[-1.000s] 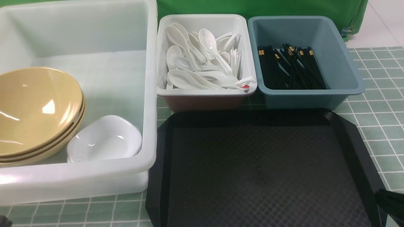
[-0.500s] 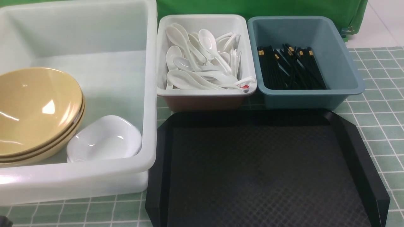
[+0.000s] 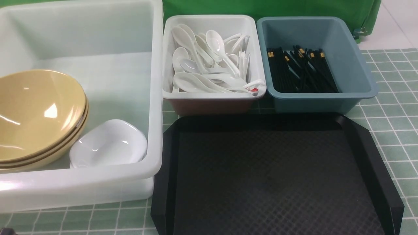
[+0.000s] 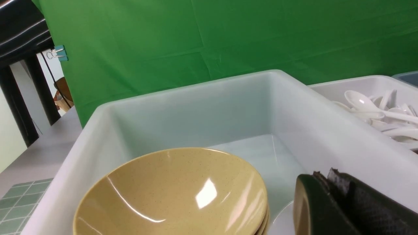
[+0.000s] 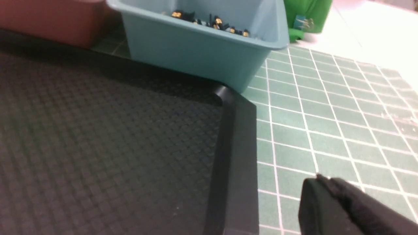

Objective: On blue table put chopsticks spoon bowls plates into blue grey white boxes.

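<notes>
Holding 3 tan bowls: large box

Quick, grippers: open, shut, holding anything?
Left gripper: only part of one finger shows, beside the tan bowls; open or shut cannot be told.
Right gripper: only one finger shows, above the table mat; cannot be told.
</notes>
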Robot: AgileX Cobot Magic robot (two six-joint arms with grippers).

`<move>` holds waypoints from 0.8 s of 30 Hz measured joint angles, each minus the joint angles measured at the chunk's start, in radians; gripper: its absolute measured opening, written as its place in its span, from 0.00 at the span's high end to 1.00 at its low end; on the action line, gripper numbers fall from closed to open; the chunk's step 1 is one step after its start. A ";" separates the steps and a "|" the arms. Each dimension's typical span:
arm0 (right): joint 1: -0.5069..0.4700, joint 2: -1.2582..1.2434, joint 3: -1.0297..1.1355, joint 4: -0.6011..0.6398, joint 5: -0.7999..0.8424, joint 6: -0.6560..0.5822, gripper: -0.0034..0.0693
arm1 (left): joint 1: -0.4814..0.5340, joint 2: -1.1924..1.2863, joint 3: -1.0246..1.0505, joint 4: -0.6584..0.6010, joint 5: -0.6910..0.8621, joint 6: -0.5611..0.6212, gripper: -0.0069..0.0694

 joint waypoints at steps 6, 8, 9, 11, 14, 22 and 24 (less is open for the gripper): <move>-0.001 0.000 0.000 -0.016 0.001 0.058 0.89 | 0.000 0.000 0.000 0.000 0.005 -0.002 0.90; -0.001 0.000 0.000 -0.017 0.001 0.062 0.89 | 0.000 0.000 0.000 0.000 0.005 -0.003 0.90; -0.001 0.000 0.000 -0.017 0.001 0.062 0.89 | 0.000 0.000 0.000 0.000 0.005 -0.003 0.90; -0.001 0.000 0.000 -0.017 0.001 0.062 0.89 | 0.000 0.000 0.000 0.000 0.005 -0.003 0.90; -0.001 0.000 0.000 -0.017 0.001 0.062 0.89 | 0.000 0.000 0.000 0.000 0.006 -0.003 0.90; -0.001 0.000 0.000 -0.017 0.001 0.062 0.89 | 0.000 0.000 0.000 0.000 0.006 -0.002 0.90; -0.001 0.000 0.000 -0.018 0.001 0.062 0.88 | 0.000 -0.010 0.009 0.000 -0.002 -0.003 0.90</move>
